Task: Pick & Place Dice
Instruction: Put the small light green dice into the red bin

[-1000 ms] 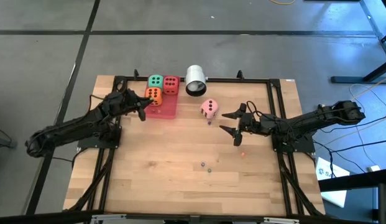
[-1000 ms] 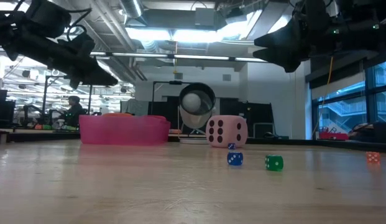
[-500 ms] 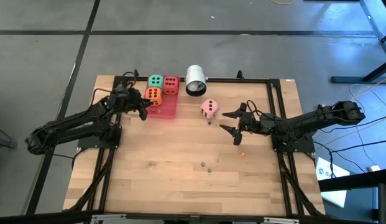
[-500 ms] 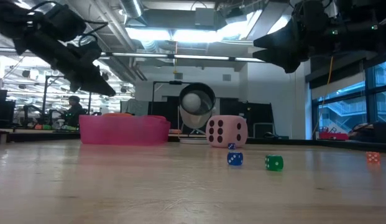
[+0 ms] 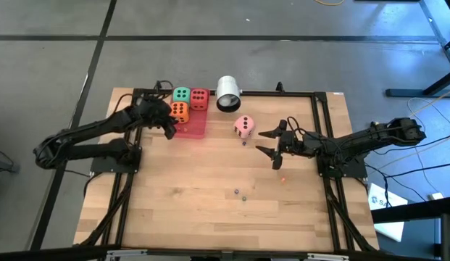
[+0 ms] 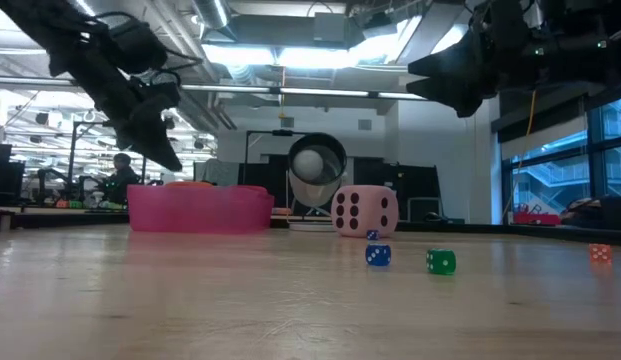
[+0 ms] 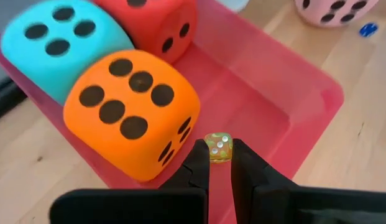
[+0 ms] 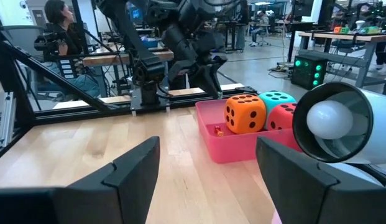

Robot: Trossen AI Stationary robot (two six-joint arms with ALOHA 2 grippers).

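Note:
The green die (image 5: pixel 181 94), red die (image 5: pixel 200 97) and orange die (image 5: pixel 179 110) sit in the far part of a pink tray (image 5: pixel 196 130). The pink die (image 5: pixel 244 125) rests on the table to the tray's right. My left gripper (image 5: pixel 171 133) is shut and slants down over the tray's near left part. In its wrist view a tiny yellow die (image 7: pixel 218 144) shows exactly at its fingertips. The right wrist view shows a tiny red die (image 8: pixel 216 129) low in the tray beside the orange die. My right gripper (image 5: pixel 264 148) stands open and level, right of the pink die. My left gripper: the tiny yellow die (image 7: pixel 218 155) shows in the narrow gap between its two fingertips, which slant down from the table's left over the tray. I cannot tell whether the fingers touch it or whether it lies on the tray floor beyond them.
A white cylinder (image 5: pixel 227 93) lies on its side at the far edge, its open end facing the near edge. Tiny dice lie loose on the table: a blue one (image 5: pixel 244 142) by the pink die, two (image 5: pixel 240 194) near the middle, an orange one (image 5: pixel 282 180) farther right.
My left gripper has tipped from nearly level to slanting steeply down and has gone a little toward the tray, staying shut. The dice in the tray and the pink die have kept their places.

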